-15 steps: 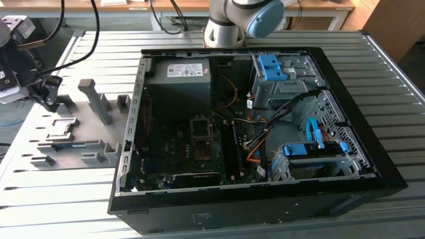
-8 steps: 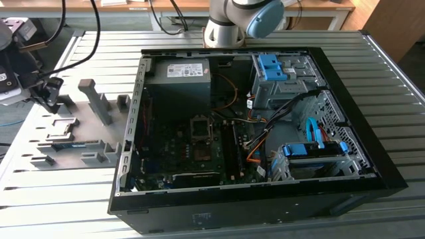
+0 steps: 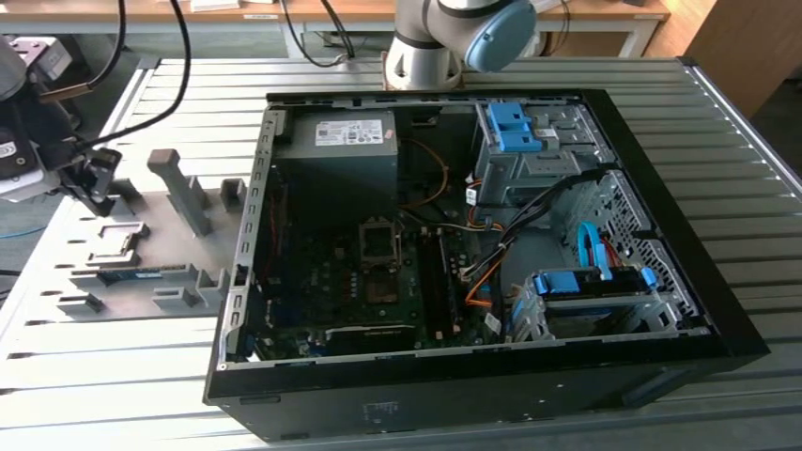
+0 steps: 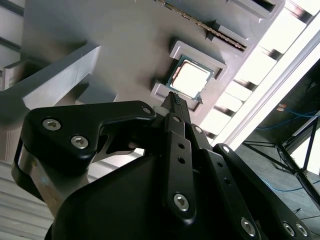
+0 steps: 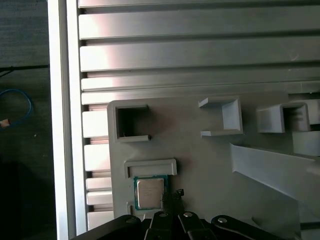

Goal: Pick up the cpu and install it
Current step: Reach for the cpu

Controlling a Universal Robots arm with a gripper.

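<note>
Gripper [image 3: 90, 180] of the arm above a grey holder plate [image 5: 200, 170], which lies near the bench [image 3: 752, 188] edge on the exterior view's left, beside an open computer case [image 3: 439, 399]. Fingers are clenched together, grasping nothing. The cpu [image 5: 149, 193] sits flat, silver face up, in a square framed pocket near the plate's outer edge. In both wrist views the fingertips [image 4: 174, 97] hang at one side of the cpu; contact cannot be judged.
</note>
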